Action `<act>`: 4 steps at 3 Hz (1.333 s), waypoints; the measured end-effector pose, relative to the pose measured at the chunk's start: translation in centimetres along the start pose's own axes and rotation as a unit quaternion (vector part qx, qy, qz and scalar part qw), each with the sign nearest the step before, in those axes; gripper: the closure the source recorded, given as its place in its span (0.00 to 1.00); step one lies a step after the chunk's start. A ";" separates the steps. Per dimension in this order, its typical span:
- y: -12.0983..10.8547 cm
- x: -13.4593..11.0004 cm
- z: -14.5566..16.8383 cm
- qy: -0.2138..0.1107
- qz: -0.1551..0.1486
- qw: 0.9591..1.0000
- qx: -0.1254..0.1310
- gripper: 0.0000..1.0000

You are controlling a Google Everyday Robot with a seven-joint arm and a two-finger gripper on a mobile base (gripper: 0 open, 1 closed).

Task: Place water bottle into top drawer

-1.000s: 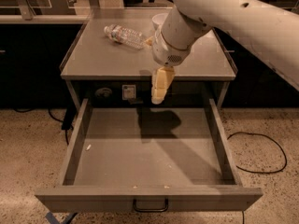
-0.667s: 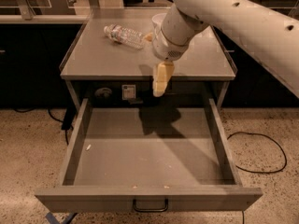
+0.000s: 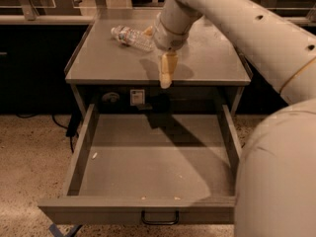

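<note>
The water bottle [image 3: 131,37], clear and crinkled with a white label band, lies on its side at the back left of the grey tabletop [image 3: 212,65]. My gripper [image 3: 166,77] hangs pointing down over the table's front edge, to the right of the bottle and nearer the front than it, with one finger close to it. It is open, with nothing in it. Below the table the top drawer [image 3: 98,212] is pulled fully out, its grey floor bare apart from a few specks. A dark bar handle [image 3: 159,219] sits at the centre of its front panel.
My arm [image 3: 276,147] fills the right side and upper middle of the view and hides the drawer's right front corner. Cables [image 3: 69,127] trail on the speckled floor left of the table. Dark counters stand behind.
My gripper has moved back from just in front of the table edge to over it. The arm now looms larger at the lower right. The bottle and drawer have not moved.
</note>
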State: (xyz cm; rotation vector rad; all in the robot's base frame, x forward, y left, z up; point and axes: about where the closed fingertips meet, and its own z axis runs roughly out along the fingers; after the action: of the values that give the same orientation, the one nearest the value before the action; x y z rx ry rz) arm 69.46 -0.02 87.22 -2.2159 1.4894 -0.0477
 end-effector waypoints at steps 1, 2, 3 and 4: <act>-2.0 0.6 1.0 -0.013 -0.023 0.999 -0.030 0.00; -5.0 0.5 0.0 -0.020 -0.032 0.999 -0.019 0.00; -9.0 -0.7 -1.7 0.014 -0.025 0.999 0.019 0.00; -12.7 -0.6 -0.7 0.106 0.016 0.993 0.048 0.00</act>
State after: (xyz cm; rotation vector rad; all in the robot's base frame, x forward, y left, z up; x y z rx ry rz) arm 80.06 4.12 92.98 -2.1635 1.5976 -0.3458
